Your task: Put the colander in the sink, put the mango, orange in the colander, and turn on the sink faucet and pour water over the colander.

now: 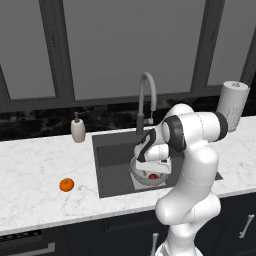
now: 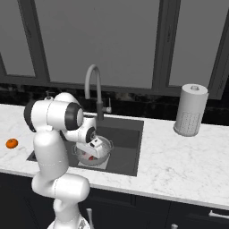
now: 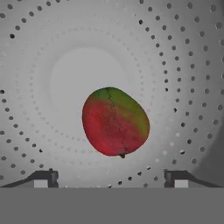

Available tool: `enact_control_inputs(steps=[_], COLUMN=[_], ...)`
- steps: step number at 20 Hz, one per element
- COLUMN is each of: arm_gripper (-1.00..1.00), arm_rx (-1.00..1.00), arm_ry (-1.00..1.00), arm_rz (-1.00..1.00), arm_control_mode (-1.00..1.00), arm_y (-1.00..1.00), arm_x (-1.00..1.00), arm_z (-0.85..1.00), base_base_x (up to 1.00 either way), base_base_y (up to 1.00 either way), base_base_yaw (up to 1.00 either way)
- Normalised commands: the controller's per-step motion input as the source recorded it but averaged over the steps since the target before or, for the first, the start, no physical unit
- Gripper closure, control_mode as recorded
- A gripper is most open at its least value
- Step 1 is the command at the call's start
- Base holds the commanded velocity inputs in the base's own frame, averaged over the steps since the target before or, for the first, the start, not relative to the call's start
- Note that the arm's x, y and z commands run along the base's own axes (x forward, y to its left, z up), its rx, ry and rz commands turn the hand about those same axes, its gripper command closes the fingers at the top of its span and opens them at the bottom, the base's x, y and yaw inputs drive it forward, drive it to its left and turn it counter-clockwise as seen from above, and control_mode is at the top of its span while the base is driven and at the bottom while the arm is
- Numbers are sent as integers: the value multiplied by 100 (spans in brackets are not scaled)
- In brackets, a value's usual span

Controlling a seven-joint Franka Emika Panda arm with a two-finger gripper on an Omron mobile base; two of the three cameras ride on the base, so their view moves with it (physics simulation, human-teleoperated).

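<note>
Mango shows in colander (image 3: 183,65), gripper in view above.

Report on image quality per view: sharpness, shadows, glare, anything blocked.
Hand view: sharp, evenly lit, no glare; the dark red and green mango lies on the perforated silvery-grey metal colander, the open tool at the bottom. Left base view: soft; the white arm blocks part of the dark grey sink. Right base view: soft; the bright orange fruit looks small.

You're looking at a glossy white arm (image 1: 192,165) of rounded, bulbous segments, dark bands ringing its joints, small dark-tipped jaws.
</note>
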Motion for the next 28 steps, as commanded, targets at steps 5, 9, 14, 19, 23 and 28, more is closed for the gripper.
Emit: enact_control_inputs(steps=[5,9,14,19,23,28], arm_gripper=[-100,-100,-100,-100,-100,-100], arm_rx=[0,0,0,0,0,0], arm_ry=[0,0,0,-1,-1,-3], arm_rz=[0,-3,-6,-2,1,4], arm_control_mode=[-100,-100,-100,-100,-100,-100], arm_y=[-7,-10,0,8,19,52], arm_x=[0,0,-27,-58,-58,-63], arm_z=[14,74,70,72,63,48], base_base_x=[0,0,0,0,0,0], base_base_y=[0,0,0,0,0,0], base_base_yaw=[0,0,0,0,0,0])
